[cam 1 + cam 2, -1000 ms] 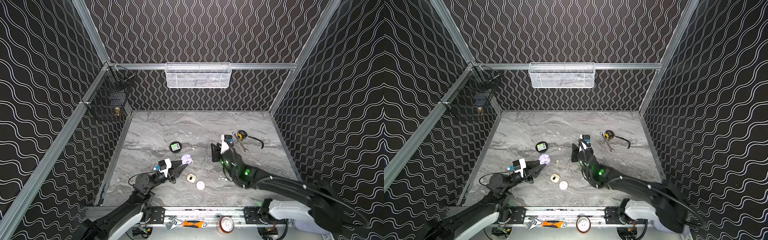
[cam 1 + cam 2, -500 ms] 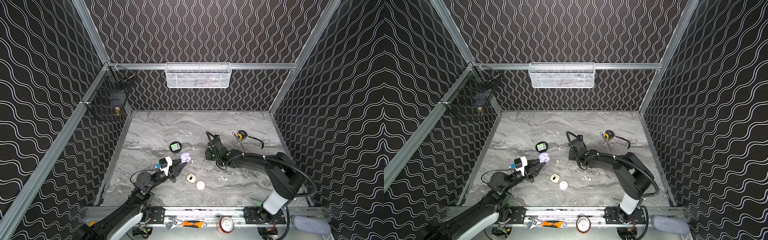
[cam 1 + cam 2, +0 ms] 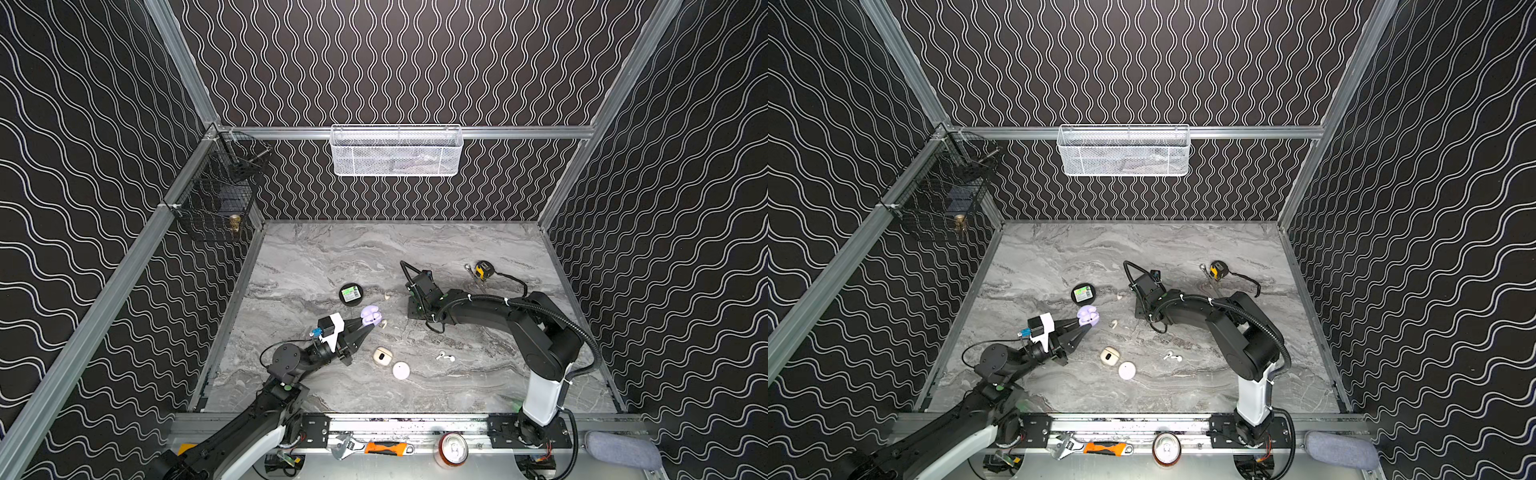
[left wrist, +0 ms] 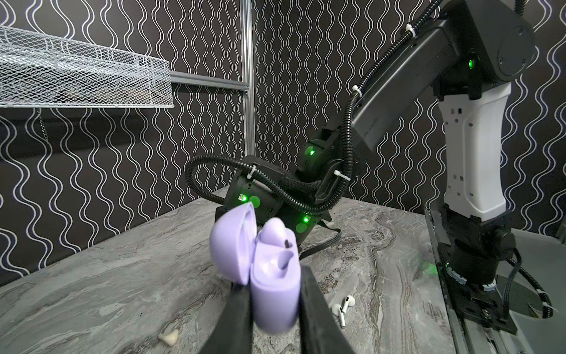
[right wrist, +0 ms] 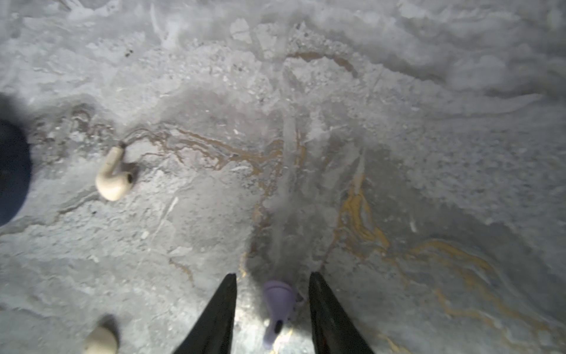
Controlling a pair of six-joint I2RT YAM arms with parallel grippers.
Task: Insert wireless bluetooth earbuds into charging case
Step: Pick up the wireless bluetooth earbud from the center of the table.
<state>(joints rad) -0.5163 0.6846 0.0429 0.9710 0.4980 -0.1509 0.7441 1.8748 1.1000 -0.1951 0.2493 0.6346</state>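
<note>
Your right gripper (image 5: 272,275), jaws apart and empty, straddled a lilac earbud (image 5: 277,302); an off-centre squeeze might have flicked it away. Left gripper (image 4: 273,282) clamped the lilac case (image 4: 272,303).

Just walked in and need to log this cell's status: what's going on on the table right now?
The left end effector is shut on an open lilac charging case. The right end effector is down at the marble table, jaws open on either side of a loose lilac earbud, not gripping it. A cream earbud lies close by; the white earbuds, the cream case and the white case sit on the table untouched.
</note>
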